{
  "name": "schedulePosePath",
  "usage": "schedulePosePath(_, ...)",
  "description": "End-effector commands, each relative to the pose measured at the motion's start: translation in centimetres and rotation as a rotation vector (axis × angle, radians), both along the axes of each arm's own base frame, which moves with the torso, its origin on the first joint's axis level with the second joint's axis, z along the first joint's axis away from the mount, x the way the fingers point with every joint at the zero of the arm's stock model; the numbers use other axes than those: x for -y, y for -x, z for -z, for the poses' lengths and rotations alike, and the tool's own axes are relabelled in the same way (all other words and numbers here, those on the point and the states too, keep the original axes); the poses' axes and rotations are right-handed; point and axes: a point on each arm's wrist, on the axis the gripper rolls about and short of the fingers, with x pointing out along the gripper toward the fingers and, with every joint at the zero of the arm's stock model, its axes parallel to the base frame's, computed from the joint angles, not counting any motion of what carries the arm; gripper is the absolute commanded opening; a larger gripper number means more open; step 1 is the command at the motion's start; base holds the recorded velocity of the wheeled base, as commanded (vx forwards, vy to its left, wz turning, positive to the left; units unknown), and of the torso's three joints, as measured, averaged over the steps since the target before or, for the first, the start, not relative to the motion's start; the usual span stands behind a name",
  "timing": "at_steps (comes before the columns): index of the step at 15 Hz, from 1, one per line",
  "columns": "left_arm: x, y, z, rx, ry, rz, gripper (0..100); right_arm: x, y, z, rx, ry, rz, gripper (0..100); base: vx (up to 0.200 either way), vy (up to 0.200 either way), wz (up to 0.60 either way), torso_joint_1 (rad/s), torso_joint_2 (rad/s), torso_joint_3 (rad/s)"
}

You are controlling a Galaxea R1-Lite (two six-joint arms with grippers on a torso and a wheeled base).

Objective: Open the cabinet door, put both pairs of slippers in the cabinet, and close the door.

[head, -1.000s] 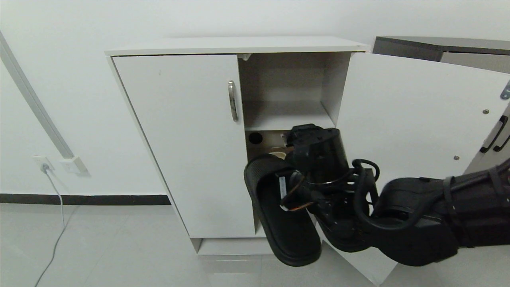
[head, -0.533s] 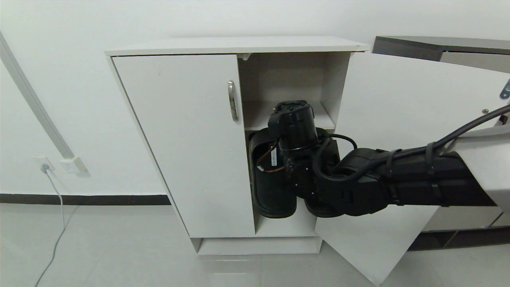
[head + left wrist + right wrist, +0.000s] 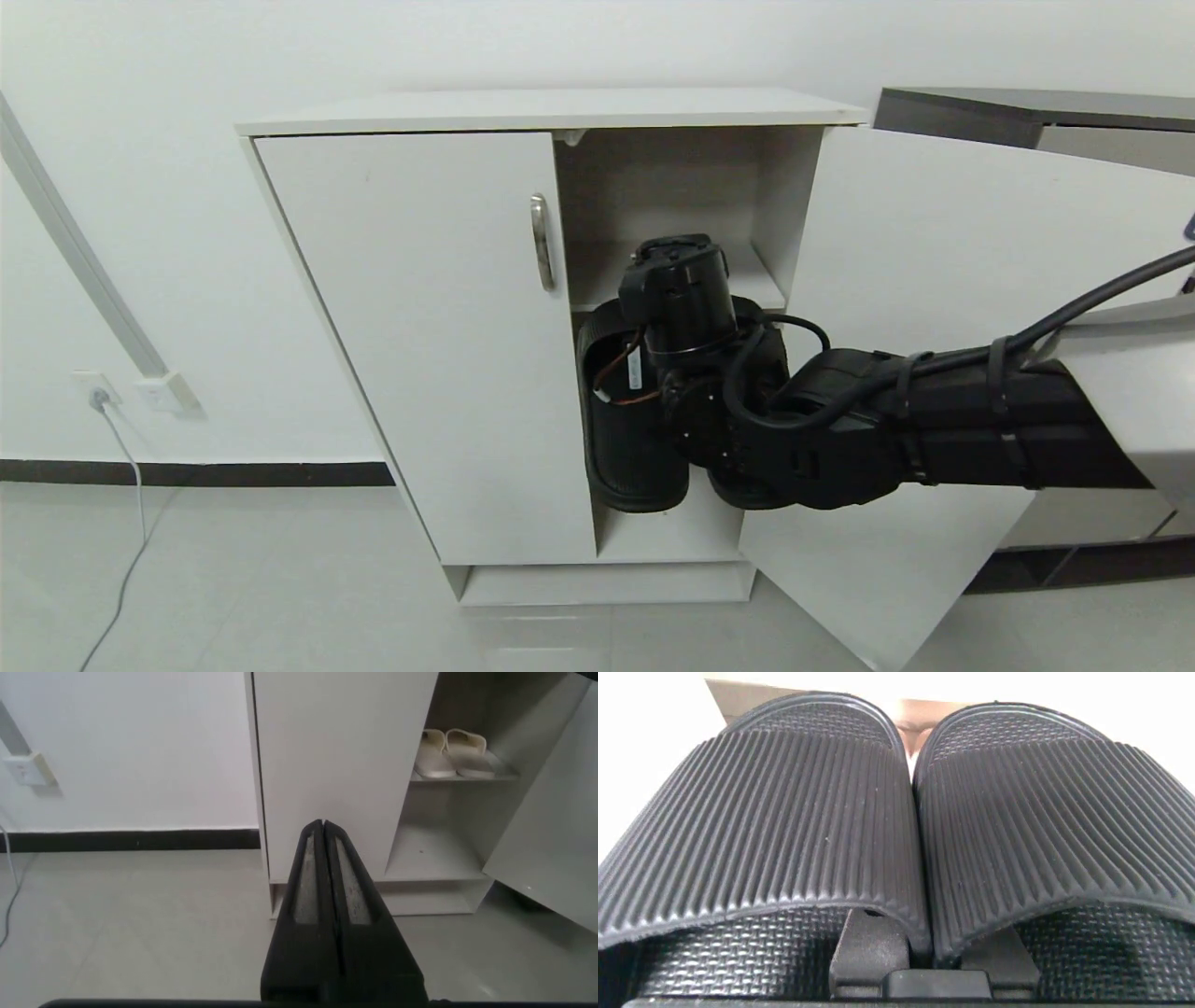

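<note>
Clamped shut on the black slippers (image 3: 627,453), the right gripper (image 3: 934,952) should lower them level toward 6 o'clock onto the cabinet floor (image 3: 667,534) before releasing.

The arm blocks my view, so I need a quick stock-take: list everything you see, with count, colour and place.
cabinet: one, white, against the wall; left door shut, right door open
handle: one, silver, on the left door
black slippers: one pair, black, in front of the cabinet's open side
pale slippers: one pair, cream, on a shelf inside the cabinet
wall socket: one, white, low on the wall, left of the cabinet
cable: one, grey, hanging from the wall socket
second cabinet: one, grey, right of the white one
left gripper: one, black, shut, out in front of the cabinet
right gripper: one, black, shut on the black slippers
</note>
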Motion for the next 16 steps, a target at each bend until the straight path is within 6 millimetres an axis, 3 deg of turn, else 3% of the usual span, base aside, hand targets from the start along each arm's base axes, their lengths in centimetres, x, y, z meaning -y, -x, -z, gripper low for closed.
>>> schedulePosePath(1, 0.0, 0.0, 0.0, -0.002, 0.000, -0.001, 0, 0.4, 0.2, -0.9, 0.012, -0.013, 0.003, 0, 0.200, 0.000, 0.00, 0.007, 0.00, 0.002)
schedulePosePath(12, 0.0, 0.0, 0.0, 0.001, 0.000, -0.001, 0, 0.7, -0.1, -0.6, 0.005, -0.004, 0.002, 0, 0.200, 0.000, 0.00, 0.003, 0.00, 0.003)
schedulePosePath(16, 0.0, 0.0, 0.0, 0.000, 0.000, -0.001, 0, 0.7, -0.9, -0.2, -0.009, 0.002, -0.006, 0, 0.000, 0.000, 0.00, 0.000, 0.00, 0.000)
